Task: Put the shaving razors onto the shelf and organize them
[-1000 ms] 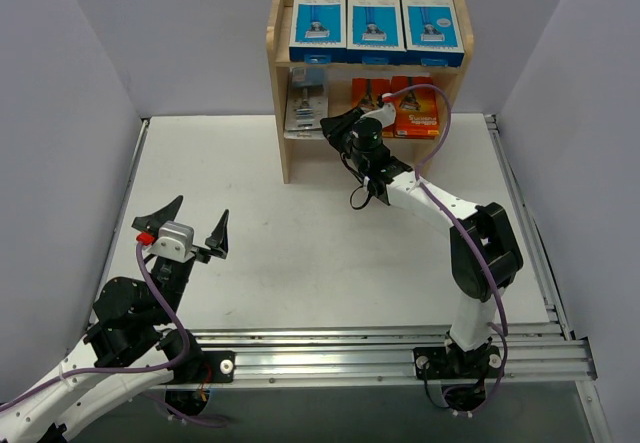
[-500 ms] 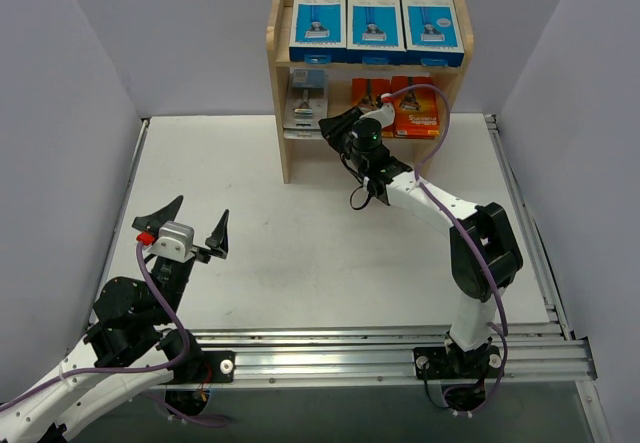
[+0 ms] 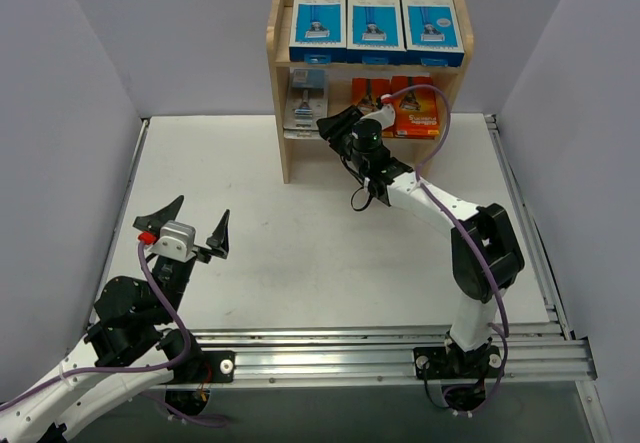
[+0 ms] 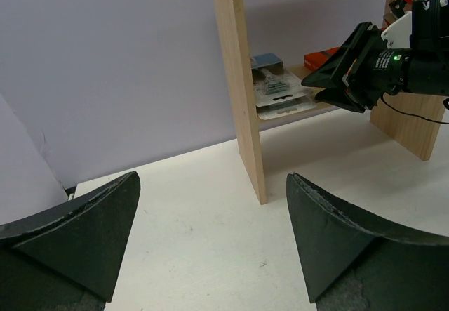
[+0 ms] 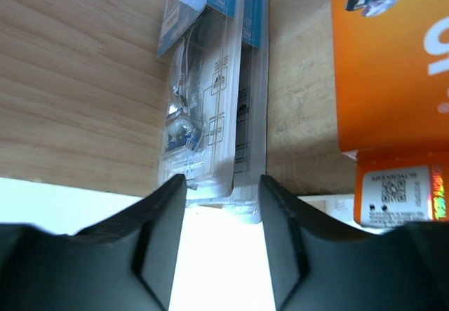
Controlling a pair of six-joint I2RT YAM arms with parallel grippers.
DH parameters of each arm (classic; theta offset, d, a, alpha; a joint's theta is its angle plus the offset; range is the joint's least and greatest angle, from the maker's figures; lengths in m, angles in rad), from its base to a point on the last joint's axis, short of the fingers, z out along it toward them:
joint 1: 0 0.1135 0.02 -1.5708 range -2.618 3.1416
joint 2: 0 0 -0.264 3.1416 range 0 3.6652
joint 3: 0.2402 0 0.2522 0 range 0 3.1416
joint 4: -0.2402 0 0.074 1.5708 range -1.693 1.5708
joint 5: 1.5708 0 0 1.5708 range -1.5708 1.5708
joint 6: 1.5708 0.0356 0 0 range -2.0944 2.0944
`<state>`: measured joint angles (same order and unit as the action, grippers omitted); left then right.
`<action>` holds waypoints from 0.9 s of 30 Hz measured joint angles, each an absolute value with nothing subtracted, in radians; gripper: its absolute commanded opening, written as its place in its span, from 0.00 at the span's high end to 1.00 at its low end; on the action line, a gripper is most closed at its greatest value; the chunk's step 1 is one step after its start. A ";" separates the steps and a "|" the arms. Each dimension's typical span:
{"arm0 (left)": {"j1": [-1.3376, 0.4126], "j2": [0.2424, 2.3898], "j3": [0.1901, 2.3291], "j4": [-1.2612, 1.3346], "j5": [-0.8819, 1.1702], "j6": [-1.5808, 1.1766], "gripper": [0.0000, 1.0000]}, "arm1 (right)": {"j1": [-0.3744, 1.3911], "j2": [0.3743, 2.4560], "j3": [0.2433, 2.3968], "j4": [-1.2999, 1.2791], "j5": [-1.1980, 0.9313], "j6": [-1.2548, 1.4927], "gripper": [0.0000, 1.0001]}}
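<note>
While it hangs above the bare white table (image 3: 260, 193) at the far left, the left gripper (image 3: 182, 225) is spread to its widest, its two dark fingers (image 4: 77, 241) well apart with nothing between them and nothing touching them. Further right, at the back of the table, stands the wooden shelf (image 3: 277, 113). Three blue-and-white razor boxes (image 3: 373, 25) stand upright side by side along its top tier, filling it from one side panel to the other. On the tier below, a small stack of clear blister cards (image 3: 304, 105) with blue labels lies flat against the left side panel, its near edge reaching the front of the board. The right gripper (image 3: 332, 128) is stretched out to that edge with its jaws partly parted. From its wrist camera the two fingertips (image 5: 168, 206) flank the near end of the top blister card (image 5: 210, 100) without closing on it, and a gap shows between them. Whether either tip touches the plastic cannot be told. To the right of the cards, on the same tier, stand the orange razor boxes (image 3: 405, 106), apart from the gripper.
</note>
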<state>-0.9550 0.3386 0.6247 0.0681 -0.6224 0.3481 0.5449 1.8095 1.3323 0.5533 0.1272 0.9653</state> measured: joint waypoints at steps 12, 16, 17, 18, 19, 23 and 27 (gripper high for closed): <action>-0.955 0.353 0.625 0.063 -0.624 0.350 0.05 | 0.545 1.722 1.303 0.501 0.131 0.936 0.39; -0.955 0.353 0.625 0.064 -0.630 0.353 0.06 | 0.547 1.654 1.273 0.471 0.133 0.925 0.28; -0.955 0.354 0.625 0.064 -0.633 0.353 0.06 | 0.548 1.631 1.262 0.462 0.134 0.920 0.26; -0.955 0.354 0.625 0.064 -0.636 0.355 0.05 | 0.550 1.605 1.247 0.452 0.134 0.911 0.25; -0.955 0.356 0.625 0.065 -0.638 0.357 0.05 | 0.552 1.576 1.232 0.435 0.135 0.903 0.23; -0.955 0.380 0.625 0.065 -0.645 0.371 0.05 | 0.559 1.443 1.180 0.331 0.146 0.835 0.20; -0.955 0.422 0.625 0.063 -0.675 0.379 0.05 | 0.564 1.291 1.129 0.202 0.165 0.736 0.19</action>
